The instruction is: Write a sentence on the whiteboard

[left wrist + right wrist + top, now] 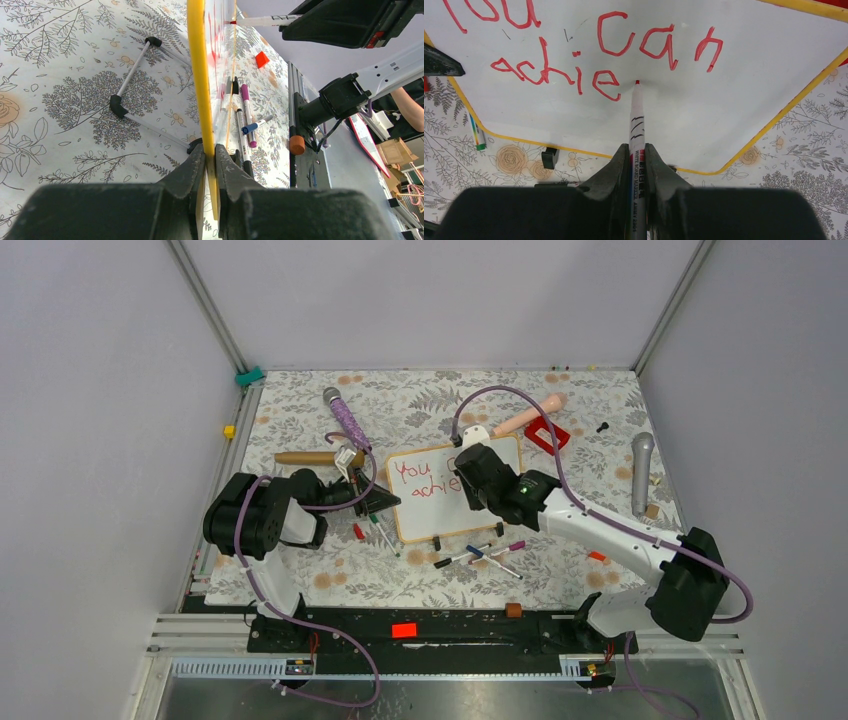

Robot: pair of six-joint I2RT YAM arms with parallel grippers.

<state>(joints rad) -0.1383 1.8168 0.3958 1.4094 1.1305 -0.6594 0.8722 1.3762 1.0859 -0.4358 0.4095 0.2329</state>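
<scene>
Right gripper point(637, 150) is closed tight on a white marker point(636, 117), whose red tip touches the whiteboard point(744, 85) just right of the last letter. The sentence point(574, 55), in uneven red handwriting, reads "You can" above "achie". Left gripper point(210, 157) pinches the board's yellow edge. The rounded-cornered board sits mid-table on a floral cloth point(300, 420), between the arms.
</scene>
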